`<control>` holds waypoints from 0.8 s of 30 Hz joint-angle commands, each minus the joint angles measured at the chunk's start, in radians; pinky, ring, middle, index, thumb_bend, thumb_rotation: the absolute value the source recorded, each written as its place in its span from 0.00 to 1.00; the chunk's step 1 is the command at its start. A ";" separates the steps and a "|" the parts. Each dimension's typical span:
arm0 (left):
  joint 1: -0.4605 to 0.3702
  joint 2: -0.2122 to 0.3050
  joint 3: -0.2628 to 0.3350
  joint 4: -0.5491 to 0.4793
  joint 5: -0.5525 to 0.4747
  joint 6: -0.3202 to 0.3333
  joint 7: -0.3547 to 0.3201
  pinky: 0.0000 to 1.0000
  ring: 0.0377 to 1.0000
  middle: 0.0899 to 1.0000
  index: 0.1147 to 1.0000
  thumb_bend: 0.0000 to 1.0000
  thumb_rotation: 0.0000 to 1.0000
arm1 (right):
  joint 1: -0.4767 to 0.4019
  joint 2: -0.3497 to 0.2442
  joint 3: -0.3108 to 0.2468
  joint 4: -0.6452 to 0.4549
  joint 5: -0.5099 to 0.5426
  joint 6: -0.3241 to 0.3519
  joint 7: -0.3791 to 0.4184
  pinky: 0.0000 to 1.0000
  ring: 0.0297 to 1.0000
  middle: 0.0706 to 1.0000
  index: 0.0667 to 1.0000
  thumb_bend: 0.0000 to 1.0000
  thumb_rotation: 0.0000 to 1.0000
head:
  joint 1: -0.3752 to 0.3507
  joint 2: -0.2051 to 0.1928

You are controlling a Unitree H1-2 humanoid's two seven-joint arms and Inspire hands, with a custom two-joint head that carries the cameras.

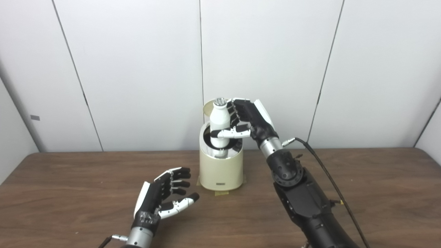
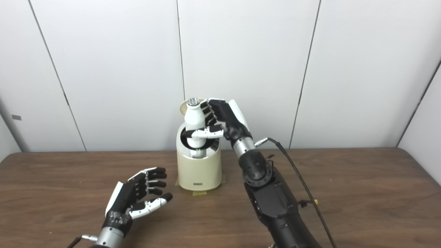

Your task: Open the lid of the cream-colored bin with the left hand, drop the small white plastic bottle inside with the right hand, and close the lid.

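Right now the right robot hand [image 1: 246, 119] is wrapped around a small white bottle [image 1: 219, 120], thumb across its front and the other fingers behind it. It holds the bottle upright, with the bottom end dipping into the open mouth of the cream-colored bin [image 1: 221, 168]. The bin's round lid [image 1: 207, 109] stands tipped up behind the bottle, at the back of the opening. The bin sits toward the rear of the brown tabletop [image 1: 69, 193], close to the white wall panels [image 1: 137, 69], with a bit of tape [image 1: 220, 193] at its base. The left robot hand [image 1: 162, 198] hovers low, near the bin's left side, fingers spread and holding nothing.
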State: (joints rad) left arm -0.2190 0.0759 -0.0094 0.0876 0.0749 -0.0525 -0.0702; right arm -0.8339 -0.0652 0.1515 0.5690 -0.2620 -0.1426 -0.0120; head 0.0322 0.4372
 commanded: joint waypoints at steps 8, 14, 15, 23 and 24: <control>-0.033 -0.003 0.000 -0.037 -0.003 -0.011 0.011 0.62 0.67 0.71 0.71 0.67 0.04 | -0.049 -0.041 0.016 -0.058 -0.002 0.010 0.078 0.48 0.64 0.77 0.71 0.80 0.00 | -0.002 0.008; -0.034 0.000 0.001 -0.032 -0.006 -0.016 0.008 0.62 0.67 0.71 0.71 0.67 0.03 | -0.038 -0.047 0.011 -0.076 -0.003 0.007 0.091 0.47 0.63 0.73 0.68 0.79 0.00 | -0.005 0.011; -0.034 0.001 0.000 -0.031 -0.007 -0.018 0.007 0.62 0.67 0.71 0.71 0.67 0.03 | -0.035 -0.047 0.011 -0.082 -0.002 0.012 0.094 0.47 0.63 0.73 0.68 0.79 0.00 | -0.006 0.011; -0.034 0.003 0.000 -0.033 -0.004 -0.015 0.005 0.61 0.65 0.70 0.71 0.67 0.03 | 0.009 -0.049 -0.010 -0.164 0.018 0.017 0.098 0.44 0.55 0.69 0.64 0.78 0.00 | -0.005 0.014; -0.035 0.003 0.000 -0.034 -0.004 -0.016 0.005 0.60 0.65 0.70 0.71 0.67 0.02 | 0.021 -0.049 -0.018 -0.182 0.029 0.007 0.096 0.44 0.53 0.67 0.64 0.79 0.00 | -0.005 0.014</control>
State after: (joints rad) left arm -0.2191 0.0762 -0.0099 0.0876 0.0726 -0.0510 -0.0734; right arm -0.7789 -0.1046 0.1549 0.4384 -0.2579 -0.1069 0.0970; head 0.0261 0.4495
